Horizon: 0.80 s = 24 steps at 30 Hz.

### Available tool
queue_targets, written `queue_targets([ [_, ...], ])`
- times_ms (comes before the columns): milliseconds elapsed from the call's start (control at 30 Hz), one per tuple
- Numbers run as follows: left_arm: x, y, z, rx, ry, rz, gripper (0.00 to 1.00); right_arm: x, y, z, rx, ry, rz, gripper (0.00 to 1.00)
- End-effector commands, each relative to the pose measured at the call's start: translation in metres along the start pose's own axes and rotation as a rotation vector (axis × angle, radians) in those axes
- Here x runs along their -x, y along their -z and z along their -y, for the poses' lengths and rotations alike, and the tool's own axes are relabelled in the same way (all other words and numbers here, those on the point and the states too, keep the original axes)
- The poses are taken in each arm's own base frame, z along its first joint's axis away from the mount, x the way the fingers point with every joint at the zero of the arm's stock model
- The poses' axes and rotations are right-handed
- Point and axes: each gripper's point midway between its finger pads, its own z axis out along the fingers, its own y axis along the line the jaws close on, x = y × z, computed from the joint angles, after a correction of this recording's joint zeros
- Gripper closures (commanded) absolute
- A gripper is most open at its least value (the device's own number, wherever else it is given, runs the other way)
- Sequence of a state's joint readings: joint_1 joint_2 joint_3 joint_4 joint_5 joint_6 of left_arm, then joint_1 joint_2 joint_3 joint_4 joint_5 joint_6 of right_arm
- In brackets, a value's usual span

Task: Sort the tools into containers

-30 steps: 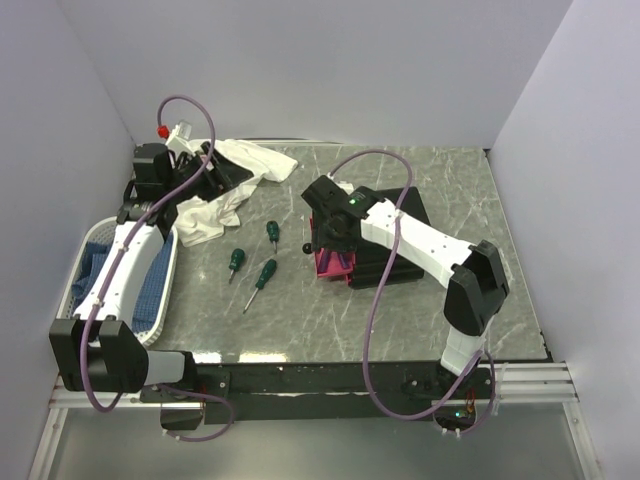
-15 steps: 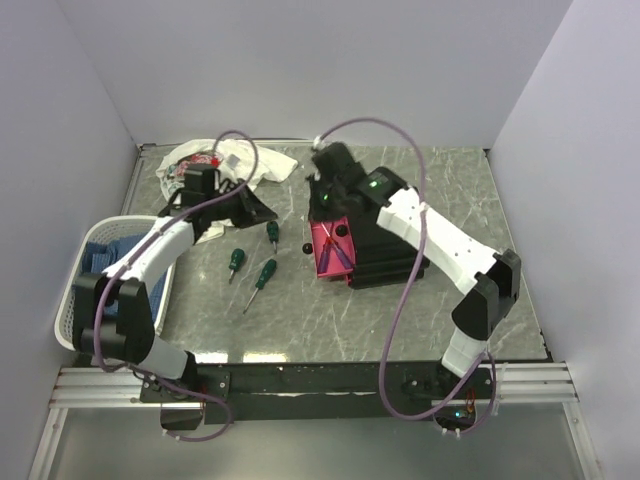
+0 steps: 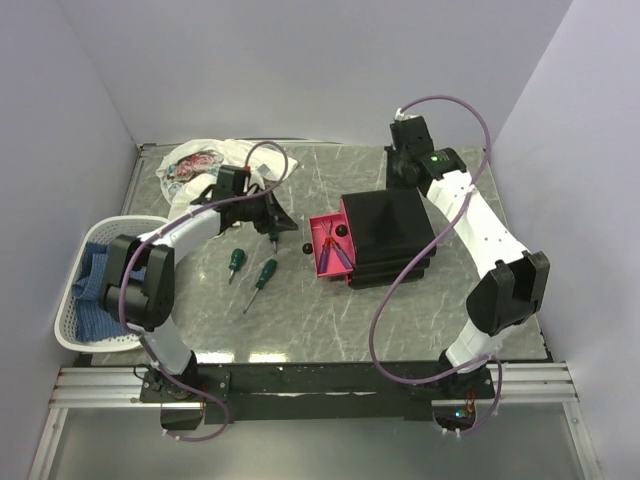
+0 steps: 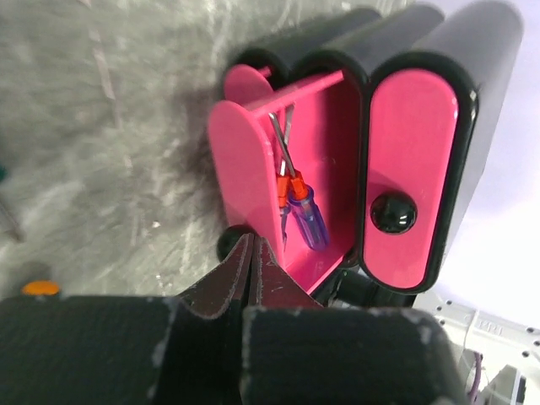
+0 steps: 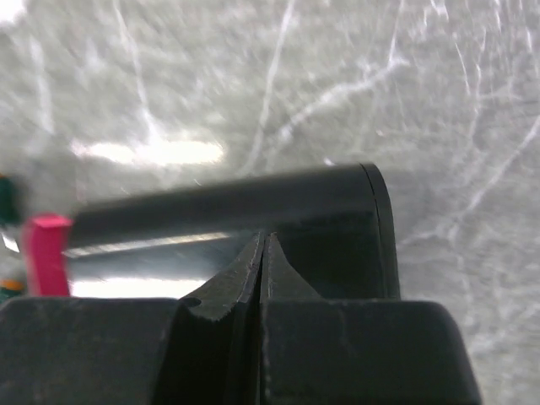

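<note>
1. Jaws closed and empty: I am seeing this on left gripper [image 4: 253, 246] and right gripper [image 5: 262, 242].
2. Red-and-blue screwdriver [image 4: 305, 215] is lying inside drawer unit's [image 3: 385, 215] open drawer [image 4: 245, 160].
3. Green screwdrivers [image 3: 266, 272] are lying on the table, left of it.

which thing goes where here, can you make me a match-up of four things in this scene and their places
Things:
1. red-and-blue screwdriver
2. green-handled screwdriver nearest the arm bases
3. blue cloth
4. white patterned cloth

Places:
A. in the white lattice basket
B. flat on the bare table
C. in the open pink drawer
D. bunched at the table's far left corner

Pairs: 1-C, 2-B, 3-A, 4-D
</note>
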State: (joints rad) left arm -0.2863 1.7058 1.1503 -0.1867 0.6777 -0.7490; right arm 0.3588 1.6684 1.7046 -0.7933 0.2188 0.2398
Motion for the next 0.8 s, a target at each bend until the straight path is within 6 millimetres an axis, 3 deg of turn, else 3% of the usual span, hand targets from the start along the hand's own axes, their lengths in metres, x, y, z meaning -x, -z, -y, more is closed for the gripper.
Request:
queue_targets([
  [0, -0.012, -0.017, 0.026, -0.075, -0.092, -0.035, 0.99, -0.011, 0.012, 0.006, 0.011, 0.121, -0.014, 1.00],
  [67, -0.024, -0.030, 0.031, -0.077, -0.116, -0.072, 0.99, -0.020, 0.010, 0.009, 0.008, 0.111, -0.039, 1.00],
  [300, -0.042, -0.043, 0.032, -0.069, -0.124, -0.130, 0.99, -0.050, 0.003, 0.016, 0.030, 0.097, -0.117, 1.00],
  [767, -0.045, -0.062, 0.076, -0.168, -0.279, -0.166, 0.99, -0.133, -0.014, 0.019, 0.088, 0.071, -0.351, 1.00],
])
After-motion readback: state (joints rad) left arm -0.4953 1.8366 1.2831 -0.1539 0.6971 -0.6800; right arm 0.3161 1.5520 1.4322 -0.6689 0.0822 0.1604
